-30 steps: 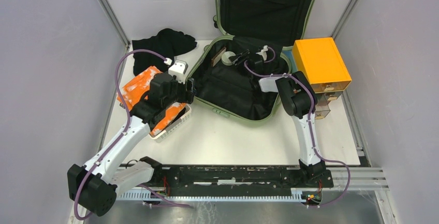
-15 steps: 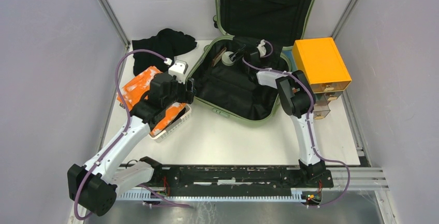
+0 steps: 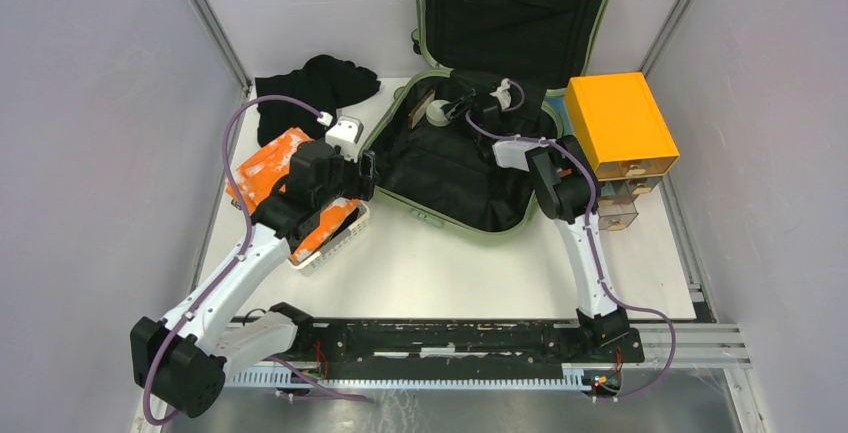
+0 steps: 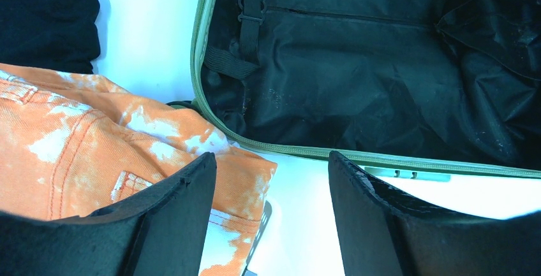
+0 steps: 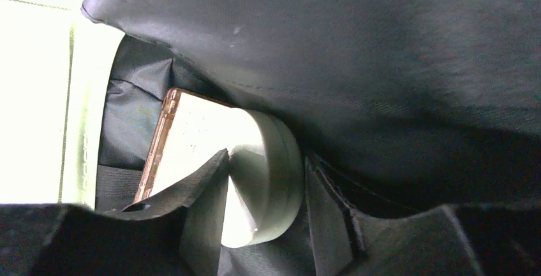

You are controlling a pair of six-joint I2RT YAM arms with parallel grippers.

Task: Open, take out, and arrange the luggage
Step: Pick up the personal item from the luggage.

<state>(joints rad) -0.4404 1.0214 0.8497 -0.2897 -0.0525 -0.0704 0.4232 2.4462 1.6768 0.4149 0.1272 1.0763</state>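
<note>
The sage-green luggage [image 3: 440, 215] lies open on the table, its lid [image 3: 510, 13] propped against the back wall. Its black lining also shows in the left wrist view [image 4: 357, 91]. My right gripper [image 3: 454, 110] reaches into the back left corner. It is closing on the wall of a pale tape roll [image 3: 436, 110], one finger inside the hole and one outside [image 5: 268, 159]. The tape roll [image 5: 284, 180] lies about flat beside a flat brown-edged item [image 5: 191, 136]. My left gripper [image 3: 368, 175] is open and empty [image 4: 271, 161], over the table between orange jeans [image 4: 96, 142] and the luggage's front rim.
A white perforated basket [image 3: 335, 243] holds the orange jeans at the left. A black cloth [image 3: 315, 88] lies behind it. An orange and light-blue box [image 3: 615, 123] with small drawers stands right of the luggage. Walls close in both sides.
My right gripper has reached further left into the luggage's corner and is closing on the tape roll. The left arm has not moved.
</note>
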